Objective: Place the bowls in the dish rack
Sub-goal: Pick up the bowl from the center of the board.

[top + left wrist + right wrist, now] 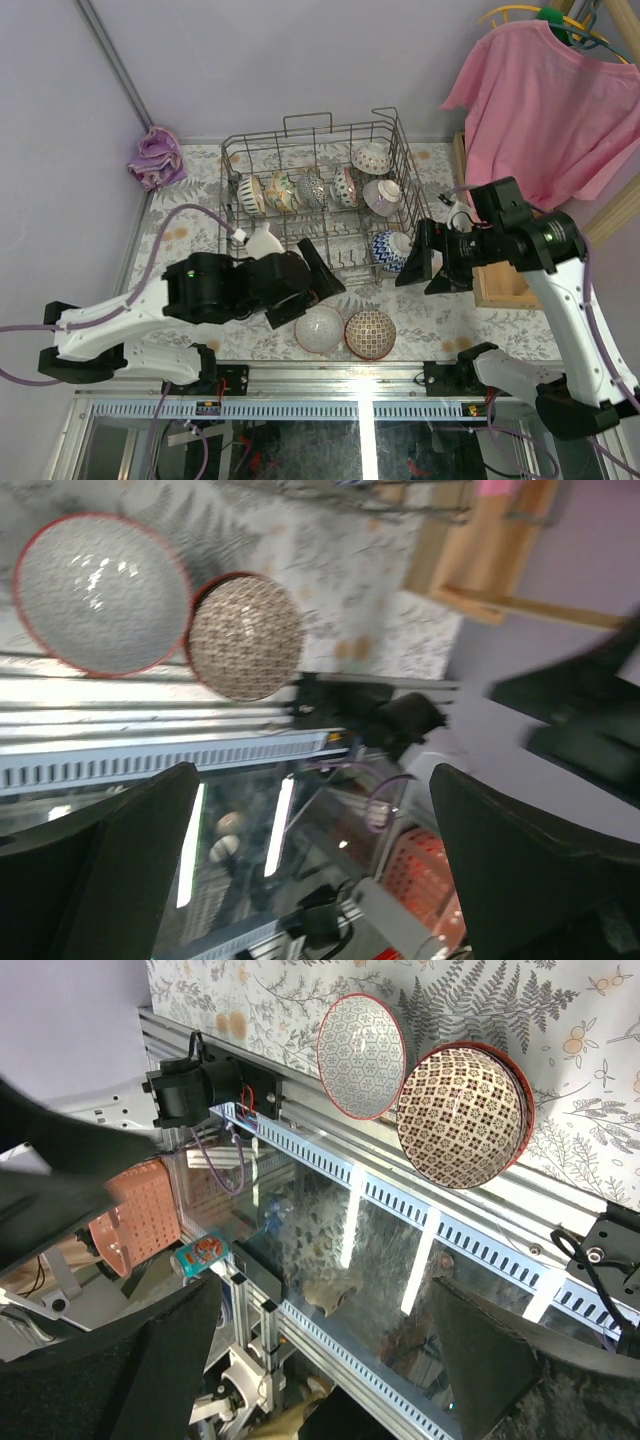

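Likely needs rim grips on hard, slick, breakable upright bowls (320,328), with left gripper (315,775), right gripper (325,1285) spread wide, empty.

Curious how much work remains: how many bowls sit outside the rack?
2, right side up at the table's near edge: grey bowl left of brown bowl.

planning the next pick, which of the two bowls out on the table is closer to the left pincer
The pale grey bowl, just beside the left pincer; the brown-patterned bowl sits farther to its right.
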Tool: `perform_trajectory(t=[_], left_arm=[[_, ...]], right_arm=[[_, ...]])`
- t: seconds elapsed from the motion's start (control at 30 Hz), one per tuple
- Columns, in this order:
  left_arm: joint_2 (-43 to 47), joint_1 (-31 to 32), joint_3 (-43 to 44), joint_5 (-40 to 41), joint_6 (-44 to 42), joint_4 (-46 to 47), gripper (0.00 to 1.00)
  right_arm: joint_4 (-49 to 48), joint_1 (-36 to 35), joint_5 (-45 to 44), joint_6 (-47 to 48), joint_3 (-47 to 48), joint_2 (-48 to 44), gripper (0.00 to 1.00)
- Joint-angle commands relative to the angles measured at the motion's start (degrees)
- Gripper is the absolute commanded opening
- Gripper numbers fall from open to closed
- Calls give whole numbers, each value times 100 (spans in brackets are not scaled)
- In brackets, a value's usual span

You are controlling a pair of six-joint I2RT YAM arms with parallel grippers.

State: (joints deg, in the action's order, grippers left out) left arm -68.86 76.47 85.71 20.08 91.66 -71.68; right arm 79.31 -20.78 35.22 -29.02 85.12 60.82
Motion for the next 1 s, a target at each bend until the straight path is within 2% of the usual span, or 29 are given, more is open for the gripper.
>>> perform_trajectory(t=[0.0, 0.17, 0.4, 0.57, 0.77, 0.97], left_arm=[[140, 21, 689, 1013, 78, -400, 100], [600, 30, 1066, 1700, -28, -264, 100], [1672, 26, 23, 2222, -681, 1849, 100], [1762, 24, 96, 2419, -874, 1876, 100], [1801, 20, 239, 2561, -968, 1894, 100], [1897, 22, 225, 2562, -996, 1884, 100]], right_arm=[[-144, -236, 278, 574, 338, 501, 92], [-383, -1110, -386, 377, 577, 853, 91], [-1016, -3302, -1911, -474, 317, 1004, 89], [-1109, -4676, -2994, -721, 437, 1283, 84], [-1652, -5463, -3308, -645, -29, 1548, 81], [-1946, -6007, -3493, -445, -17, 2267, 80]])
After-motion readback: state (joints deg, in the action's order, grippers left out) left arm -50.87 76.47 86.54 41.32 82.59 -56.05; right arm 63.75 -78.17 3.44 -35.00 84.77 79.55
